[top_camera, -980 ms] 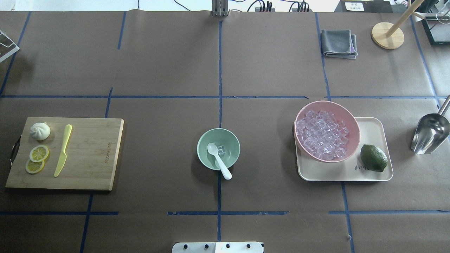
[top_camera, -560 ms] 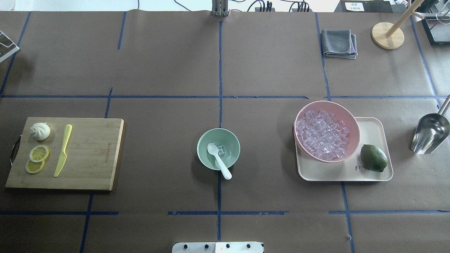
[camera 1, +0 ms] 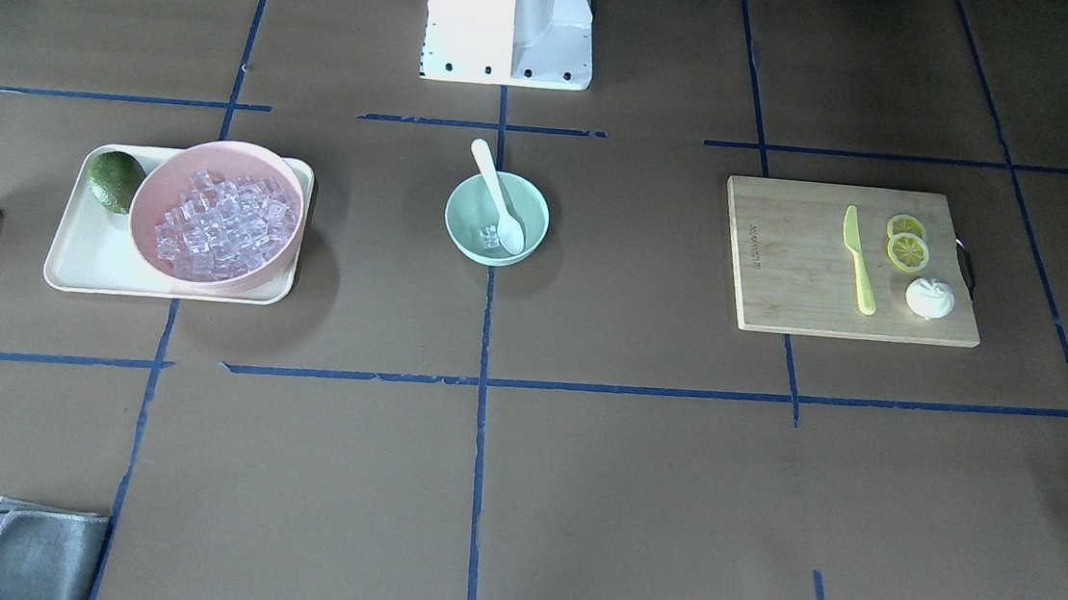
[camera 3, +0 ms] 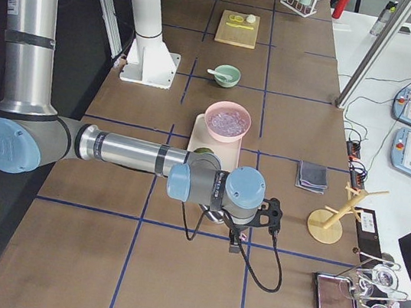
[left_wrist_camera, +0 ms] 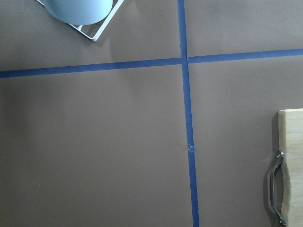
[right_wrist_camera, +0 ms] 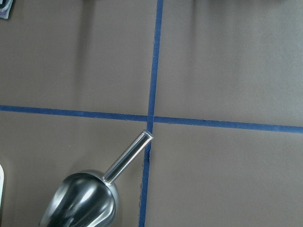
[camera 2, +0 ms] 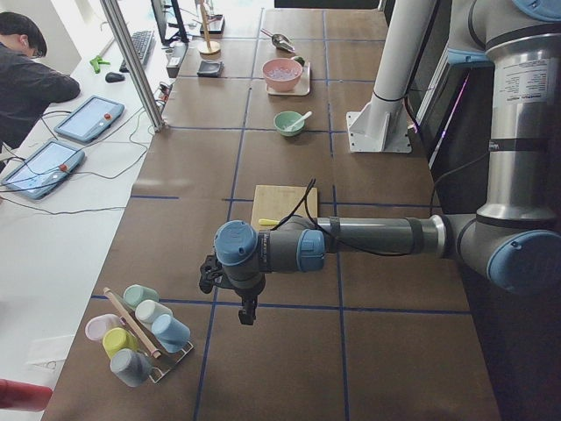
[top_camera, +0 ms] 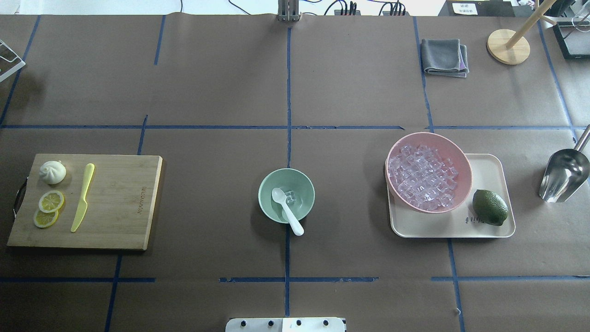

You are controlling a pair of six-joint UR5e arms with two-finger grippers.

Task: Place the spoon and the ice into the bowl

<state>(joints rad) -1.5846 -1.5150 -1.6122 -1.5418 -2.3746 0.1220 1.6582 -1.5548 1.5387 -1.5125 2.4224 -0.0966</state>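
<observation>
The mint-green bowl [top_camera: 262, 193] stands mid-table, also in the front view [camera 1: 453, 211]. The white spoon [top_camera: 286, 211] lies in it, scoop down inside, handle over the near rim. A few clear ice cubes [top_camera: 291, 197] lie in the bowl beside the scoop. Several more ice cubes [top_camera: 421, 177] fill the pink bowl [top_camera: 461, 157] to the right. My left gripper [camera 2: 248, 314] hangs over the table's left end and my right gripper [camera 3: 233, 245] over its right end, both far from the bowl. They show only in the side views, so I cannot tell if they are open.
A wooden cutting board [top_camera: 120, 203] at the left holds a yellow-green knife [top_camera: 83, 197], lemon slices and a bun. A cream tray [top_camera: 488, 166] holds the pink bowl and an avocado [top_camera: 490, 207]. A metal scoop [top_camera: 564, 175], grey cloth [top_camera: 443, 56] and cup rack [camera 2: 136, 333] stand around.
</observation>
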